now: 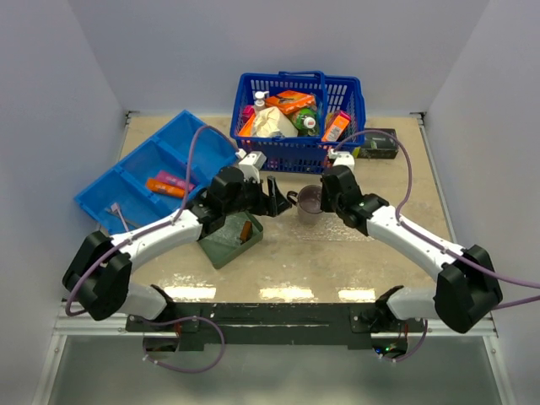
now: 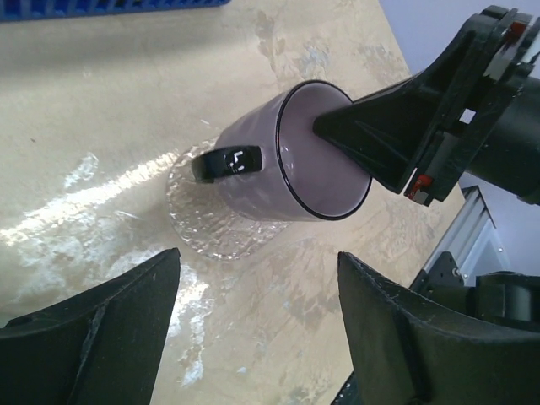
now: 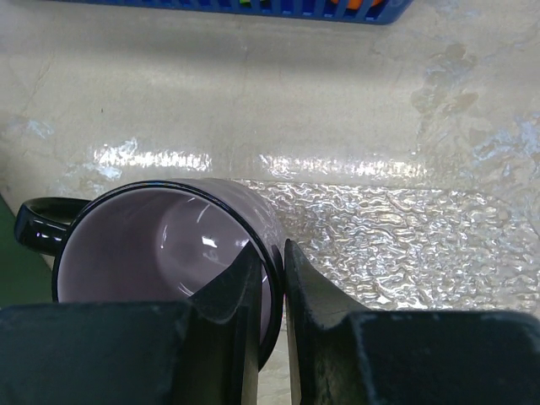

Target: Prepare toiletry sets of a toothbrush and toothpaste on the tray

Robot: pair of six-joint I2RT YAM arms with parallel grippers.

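right pincer (image 3: 272, 253): shut tight on the rim of the purple mug (image 3: 160, 245), with one finger inside and one outside.
left pincer (image 2: 257, 261): wide open and holding nothing, low over the surface (image 1: 354, 261), just beside the mug on its left.
mug's place: in the middle of the surface, in front of the blue basket (image 1: 295, 158) that stands at the far edge.
tray (image 3: 405, 219): clear and bumpy, lying flat in the middle of the surface. The mug's bottom is on its left end.
toothpaste (image 1: 167, 184): an orange tube and a pink tube lie side by side in the blue bin (image 1: 126, 181) near the far left corner, well apart from the tray.
top view alone: it shows both arms, the basket, the bin and a dark green tray (image 1: 221, 246) with a small orange thing (image 1: 245, 229) on it, but the clear tray is very hard to see here.
left wrist view alone: it shows the mug's black handle (image 2: 228, 162) and the right pincer from the side.
right wrist view alone: it shows the tray's bumpy sheet going off to the right of the mug.
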